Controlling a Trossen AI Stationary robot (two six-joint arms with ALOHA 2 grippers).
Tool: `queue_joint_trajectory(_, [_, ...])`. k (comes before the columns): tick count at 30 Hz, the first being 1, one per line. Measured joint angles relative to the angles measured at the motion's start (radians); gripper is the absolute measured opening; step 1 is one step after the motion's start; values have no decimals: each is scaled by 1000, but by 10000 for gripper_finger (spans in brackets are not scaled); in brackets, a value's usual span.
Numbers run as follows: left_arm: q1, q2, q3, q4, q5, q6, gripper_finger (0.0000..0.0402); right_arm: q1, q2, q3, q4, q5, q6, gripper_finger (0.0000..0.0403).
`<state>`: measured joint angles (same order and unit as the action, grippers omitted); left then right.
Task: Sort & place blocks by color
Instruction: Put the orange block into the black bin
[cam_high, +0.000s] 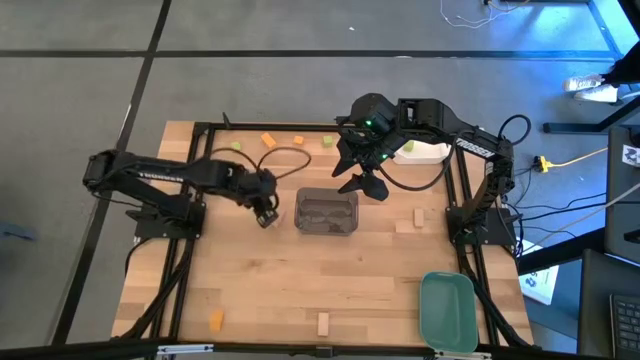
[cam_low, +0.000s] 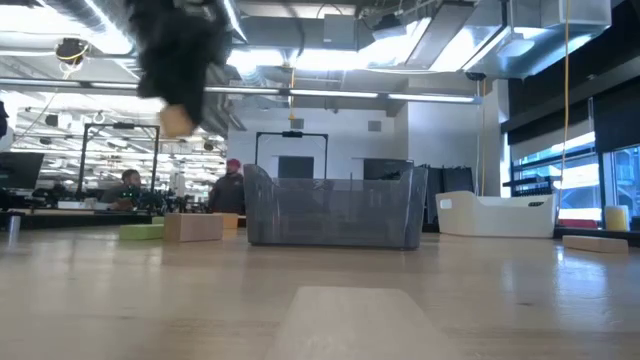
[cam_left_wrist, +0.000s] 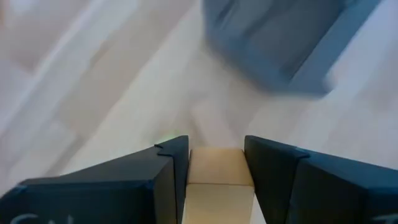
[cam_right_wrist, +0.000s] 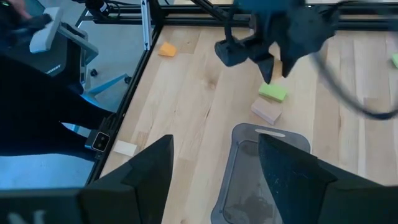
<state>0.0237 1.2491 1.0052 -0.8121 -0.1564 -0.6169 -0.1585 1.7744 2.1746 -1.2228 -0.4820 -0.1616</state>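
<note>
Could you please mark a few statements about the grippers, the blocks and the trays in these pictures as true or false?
1. The left gripper is shut on a tan block. True.
2. The grey tray stands near the middle of the table. True.
3. The right gripper holds an orange block. False: its fingers are open and hold nothing, above the grey tray's far edge.
4. The green tray sits in the table's corner beside the left arm. False: it is at the near corner on the right arm's side.
5. The grey tray is full of blocks. False: the low view shows none inside it.
</note>
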Motion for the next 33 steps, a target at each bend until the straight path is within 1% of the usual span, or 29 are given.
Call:
queue_joint_trajectory(2, [4, 0, 53, 28, 10, 32, 112, 0, 0, 0, 0, 0, 0, 233])
queue_joint_trajectory(4, [4, 0, 85, 100, 41, 75, 112, 0, 0, 0, 0, 0, 0, 233])
queue_joint_trajectory(8, [4, 26, 89, 280, 97, 127, 112, 0, 0, 0, -4, -1, 20, 233])
queue_joint_trajectory(9, [4, 40, 89, 298, 98, 135, 112, 0, 0, 0, -11, -4, 47, 233])
queue_joint_trajectory(12, [4, 102, 89, 347, 98, 161, 112, 0, -3, 0, -22, -19, 52, 233])
queue_joint_trajectory(17, [11, 225, 88, 416, 99, 209, 112, 5, -21, 0, -30, -72, 45, 233])
queue_joint_trajectory(23, [25, 345, 88, 482, 124, 237, 112, 12, -32, 0, -32, -70, 50, 233])
queue_joint_trajectory(26, [32, 396, 88, 488, 126, 247, 112, 12, -35, 0, -32, -70, 50, 233])
queue_joint_trajectory(28, [38, 421, 88, 488, 146, 254, 112, 12, -35, 0, -32, -69, 51, 233])
queue_joint_trajectory(33, [42, 469, 88, 494, 176, 261, 137, 12, -35, 0, -33, -69, 50, 233])
